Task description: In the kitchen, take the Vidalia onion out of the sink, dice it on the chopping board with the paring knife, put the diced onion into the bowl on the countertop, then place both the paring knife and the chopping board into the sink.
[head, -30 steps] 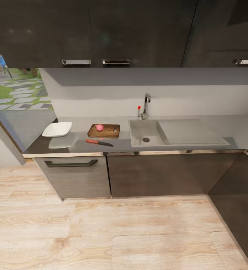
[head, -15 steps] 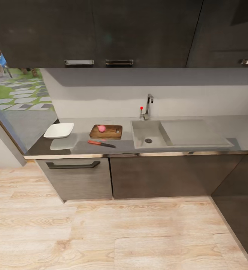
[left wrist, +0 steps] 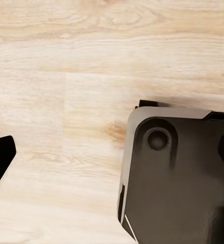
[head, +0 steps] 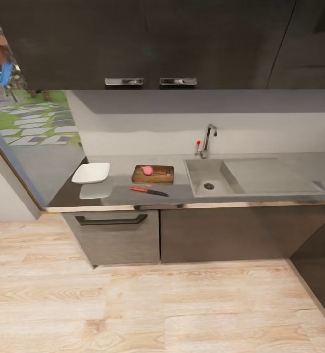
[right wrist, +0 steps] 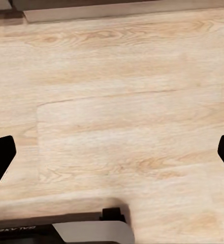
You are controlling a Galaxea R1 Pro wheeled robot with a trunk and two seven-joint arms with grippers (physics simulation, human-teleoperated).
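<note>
Head view, standing back from the counter. One chopping board on the countertop, one Vidalia onion sitting on it toward the board's 9 o'clock end. One paring knife lies flat on the worktop just beside the board, at its 6 o'clock, orange handle toward 9, dark blade toward 3. One white bowl well apart from the board at 9 o'clock – pale reflection under it. One sink at the board's 3 o'clock, one drain, one tap at the basin's 12. Two steel handles on the upper cabinets. Wrist views look down on pale wood floor – right gripper spread wide with nothing between its fingertips; left gripper's state I cannot tell, one dark fingertip visible beside the robot's base
</note>
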